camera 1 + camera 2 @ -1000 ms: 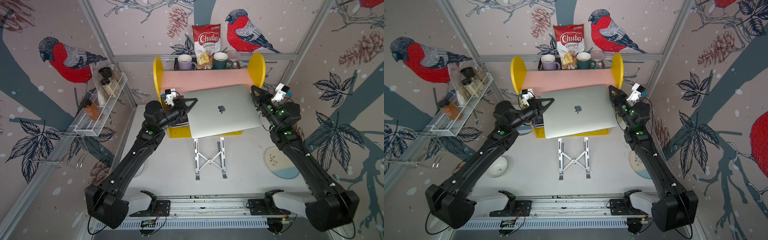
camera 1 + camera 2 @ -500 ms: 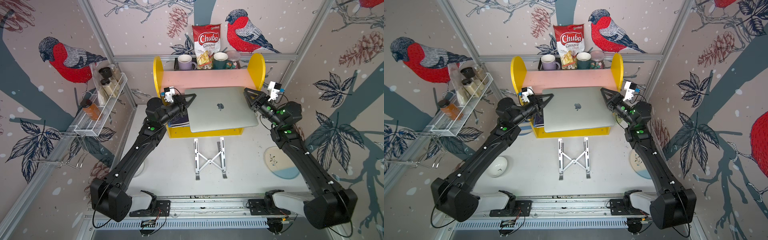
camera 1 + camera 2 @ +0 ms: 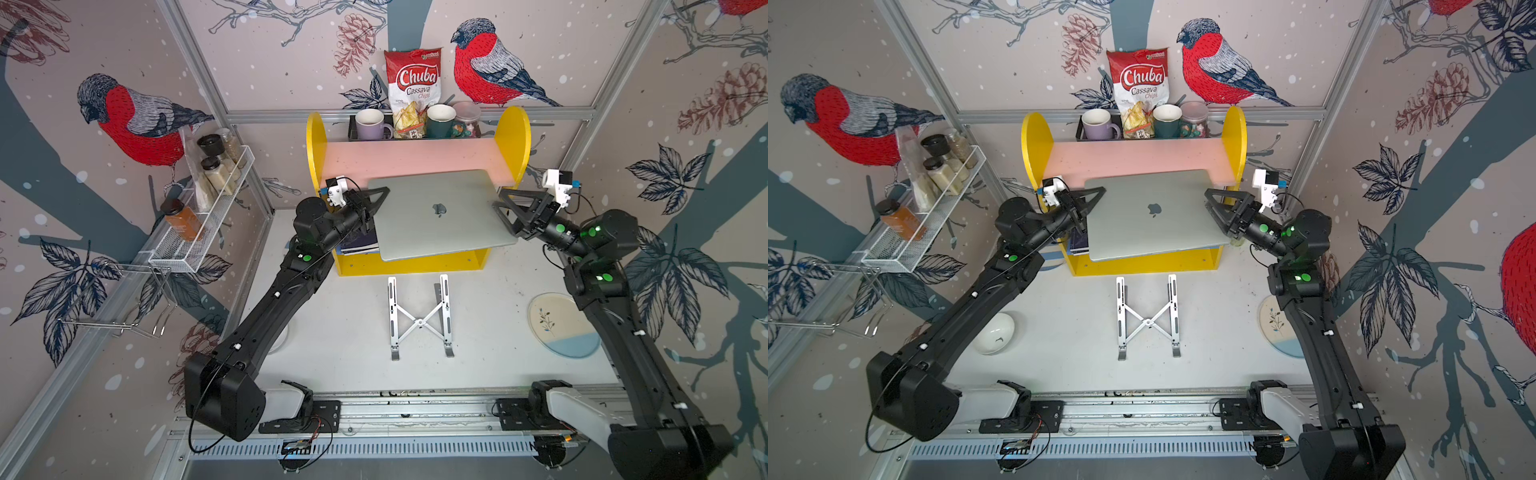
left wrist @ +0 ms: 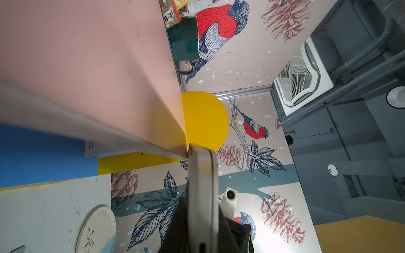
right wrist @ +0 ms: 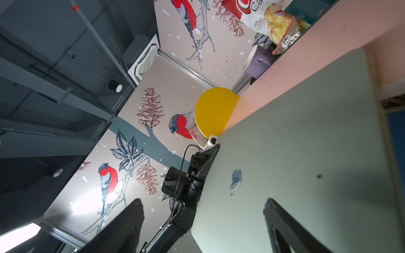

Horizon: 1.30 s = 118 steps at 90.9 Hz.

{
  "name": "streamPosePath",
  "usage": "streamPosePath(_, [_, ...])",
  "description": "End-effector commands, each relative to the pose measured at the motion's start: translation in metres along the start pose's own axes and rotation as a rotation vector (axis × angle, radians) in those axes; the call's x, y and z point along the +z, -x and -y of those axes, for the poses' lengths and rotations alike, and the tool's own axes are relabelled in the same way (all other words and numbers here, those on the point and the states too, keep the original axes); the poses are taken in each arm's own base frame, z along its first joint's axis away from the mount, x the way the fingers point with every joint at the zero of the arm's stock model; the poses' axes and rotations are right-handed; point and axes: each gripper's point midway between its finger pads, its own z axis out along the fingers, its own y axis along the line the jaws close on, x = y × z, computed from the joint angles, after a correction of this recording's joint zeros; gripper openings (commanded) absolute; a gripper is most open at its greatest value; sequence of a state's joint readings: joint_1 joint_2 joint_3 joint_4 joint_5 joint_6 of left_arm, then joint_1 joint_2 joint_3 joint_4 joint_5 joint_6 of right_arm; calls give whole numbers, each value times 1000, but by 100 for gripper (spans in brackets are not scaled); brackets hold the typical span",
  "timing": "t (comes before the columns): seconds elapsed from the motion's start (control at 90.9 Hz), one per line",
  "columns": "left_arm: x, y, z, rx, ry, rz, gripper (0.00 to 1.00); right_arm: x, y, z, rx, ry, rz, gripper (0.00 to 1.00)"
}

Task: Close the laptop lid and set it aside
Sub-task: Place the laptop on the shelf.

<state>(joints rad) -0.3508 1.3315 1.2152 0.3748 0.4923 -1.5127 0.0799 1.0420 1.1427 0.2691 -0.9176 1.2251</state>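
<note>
The laptop (image 3: 440, 216) (image 3: 1154, 216) is a slim silver slab with its lid (image 5: 295, 153) shut and the apple logo facing up. It lies slightly tilted over the yellow shelf unit (image 3: 415, 264), with its far edge at the pink shelf board (image 3: 415, 156). My left gripper (image 3: 380, 199) (image 3: 1096, 197) (image 4: 202, 219) is shut on the laptop's left edge. At the right edge my right gripper (image 3: 498, 201) (image 3: 1209, 201) (image 5: 201, 219) stands open, and its fingers (image 5: 282, 225) are both above the lid.
A folding silver stand (image 3: 419, 316) lies on the table in front of the shelf. A plate (image 3: 563, 326) sits at the right and a white bowl (image 3: 994, 332) at the left. Books (image 3: 359, 243) lie under the laptop. Mugs and a chips bag (image 3: 413, 91) stand behind. A wire rack (image 3: 208, 208) hangs at the left.
Both arms held the closed laptop over the shelf, and it stayed about where it was. My right gripper let go of the right edge and opened wide.
</note>
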Motion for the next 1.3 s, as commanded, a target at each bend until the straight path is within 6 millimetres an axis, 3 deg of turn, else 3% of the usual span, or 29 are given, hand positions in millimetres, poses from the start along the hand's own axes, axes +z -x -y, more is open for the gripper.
streamPosePath(0.0, [-4, 9, 39, 19, -149, 46, 0, -21, -5, 4, -12, -72, -6, 87])
streamPosePath(0.242, [-4, 9, 39, 15, -155, 46, 0, -53, -33, 38, 82, -246, 38, 83])
streamPosePath(0.44, [-3, 9, 40, 15, -152, 37, 0, -63, -47, 55, 120, -281, 69, 82])
streamPosePath(0.605, [-3, 7, 39, 16, -147, 31, 0, -57, -48, 63, 146, -276, 72, 82])
streamPosePath(0.814, [-4, 6, 34, 14, -137, 30, 0, -33, -53, 43, 118, -231, 82, 79])
streamPosePath(1.287, [-4, 6, 31, 19, -121, 26, 0, -4, -55, 41, 142, -217, 112, 69])
